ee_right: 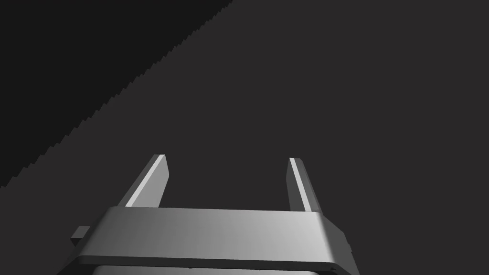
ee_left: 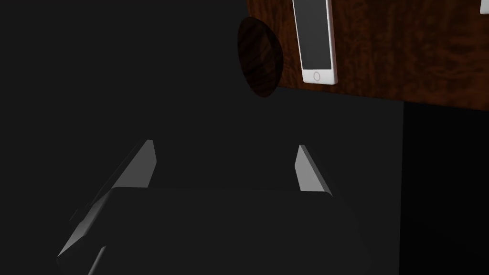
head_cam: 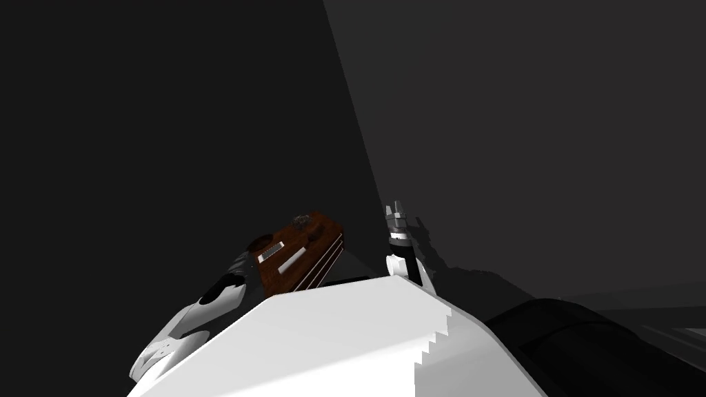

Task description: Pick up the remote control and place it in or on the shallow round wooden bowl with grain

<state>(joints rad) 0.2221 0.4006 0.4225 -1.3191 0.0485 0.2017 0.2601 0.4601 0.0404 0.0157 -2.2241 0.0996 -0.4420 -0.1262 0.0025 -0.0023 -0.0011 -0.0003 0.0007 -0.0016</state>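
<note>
A small reddish-brown wooden table (head_cam: 314,241) stands just ahead of me to the left. On its near end sits a dark round wooden bowl (head_cam: 260,242), which overhangs the table's edge in the left wrist view (ee_left: 260,57). Beside the bowl lies a white phone (ee_left: 315,43). Past the phone lies a long white bar (head_cam: 293,259), likely the remote; its tip just shows (ee_left: 484,7). My left gripper (ee_left: 224,164) hangs open and empty, short of the table and below the bowl. My right gripper (head_cam: 396,207) is raised to the right of the table, open and empty (ee_right: 227,179).
A small dark lumpy object (head_cam: 301,220) sits at the table's far end. Dim grey walls meet in a corner behind the table. A big dark rounded part of my own body lies low on my right.
</note>
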